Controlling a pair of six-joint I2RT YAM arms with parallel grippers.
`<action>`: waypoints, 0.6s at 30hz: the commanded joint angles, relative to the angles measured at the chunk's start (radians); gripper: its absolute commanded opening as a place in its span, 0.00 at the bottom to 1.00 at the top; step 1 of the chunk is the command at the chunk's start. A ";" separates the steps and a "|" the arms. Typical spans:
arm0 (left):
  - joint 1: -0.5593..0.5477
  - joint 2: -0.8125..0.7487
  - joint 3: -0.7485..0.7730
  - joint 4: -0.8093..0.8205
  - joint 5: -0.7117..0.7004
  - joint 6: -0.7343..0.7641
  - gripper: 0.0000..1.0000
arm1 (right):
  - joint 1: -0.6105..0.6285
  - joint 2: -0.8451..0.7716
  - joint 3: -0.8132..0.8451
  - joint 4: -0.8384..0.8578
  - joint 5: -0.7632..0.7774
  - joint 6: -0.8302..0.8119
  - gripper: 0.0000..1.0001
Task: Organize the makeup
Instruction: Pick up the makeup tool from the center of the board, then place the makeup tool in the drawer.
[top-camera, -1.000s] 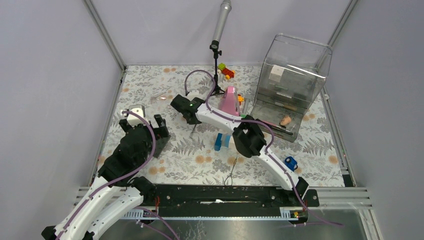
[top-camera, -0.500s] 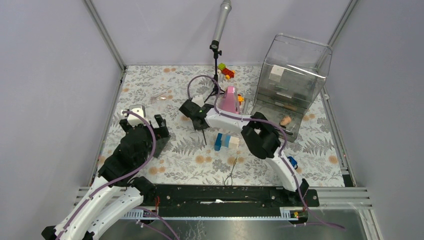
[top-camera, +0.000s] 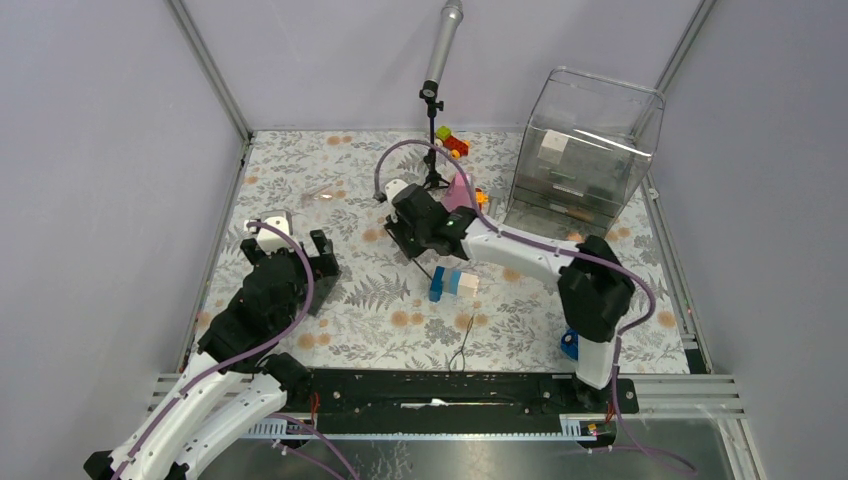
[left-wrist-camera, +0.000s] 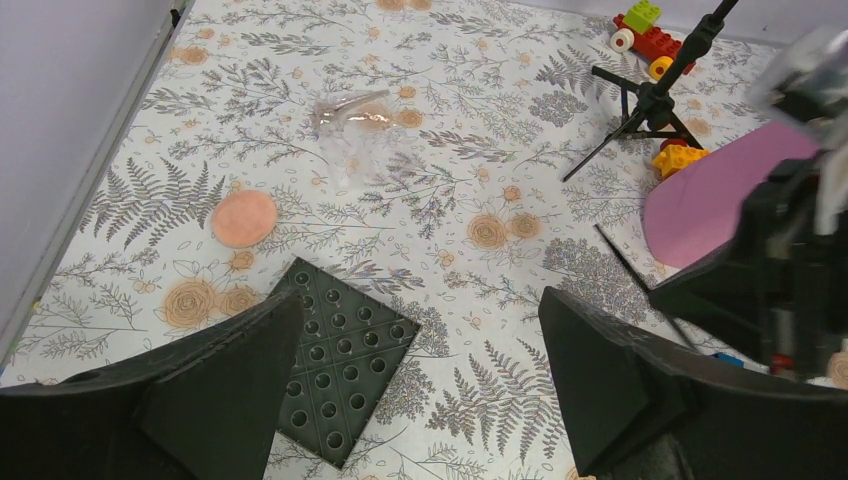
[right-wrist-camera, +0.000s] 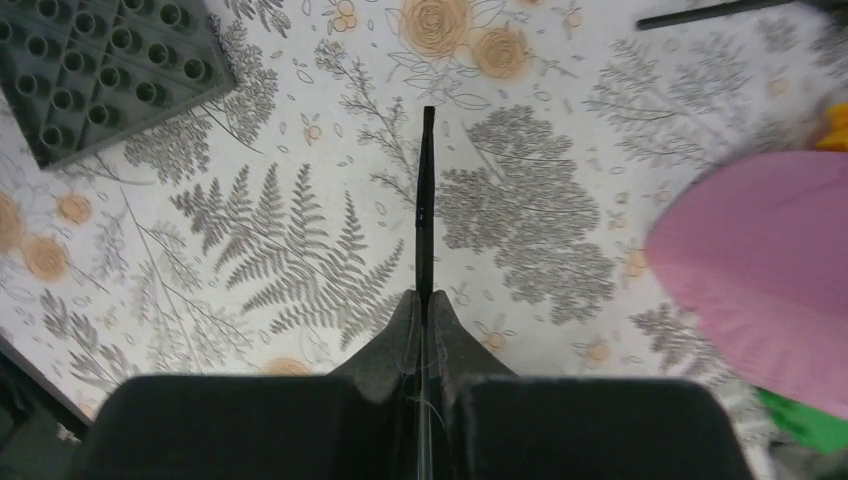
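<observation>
The right pincer (right-wrist-camera: 424, 305) is fully closed on a thin black pencil (right-wrist-camera: 425, 200), gripping it partway along its length so that the shaft projects straight out from between the fingertips. Whether the far tip touches the tabletop (top-camera: 350, 320) cannot be determined. In the overhead view this pincer is positioned over the middle of the tabletop, just beside the tall pink cone-shaped object (top-camera: 460, 195), which also fills the right edge of the right wrist view; a green item (right-wrist-camera: 800, 420) shows at the lower right corner there, too cropped to identify. The left pincer (left-wrist-camera: 418, 300) is spread to its full width and holds nothing. It hangs above the left part of the tabletop, over a dark studded baseplate (left-wrist-camera: 345, 375) that lies flat on the floral surface. A peach round sponge (left-wrist-camera: 244, 218) lies near the left edge, apart from the baseplate, and a crumpled piece of clear plastic (left-wrist-camera: 350, 110) lies farther back. A microphone tripod (left-wrist-camera: 650, 100) stands at the rear centre, with coloured toy blocks (left-wrist-camera: 645, 30) behind it. A clear drawer organiser (top-camera: 585, 160) occupies the rear right corner. Blue and white blocks (top-camera: 447, 283) stand just in front of the right pincer, and a blue toy car (top-camera: 570, 345) sits near the right arm's base, partly hidden.
</observation>
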 joint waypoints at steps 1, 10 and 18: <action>0.005 0.001 0.000 0.053 0.001 0.015 0.98 | -0.044 -0.124 -0.059 -0.011 -0.046 -0.213 0.00; 0.005 0.007 -0.001 0.058 0.010 0.017 0.99 | -0.085 -0.538 -0.382 0.008 0.276 -0.573 0.00; 0.005 0.015 -0.001 0.063 0.025 0.021 0.98 | -0.273 -0.841 -0.620 0.009 0.241 -0.922 0.00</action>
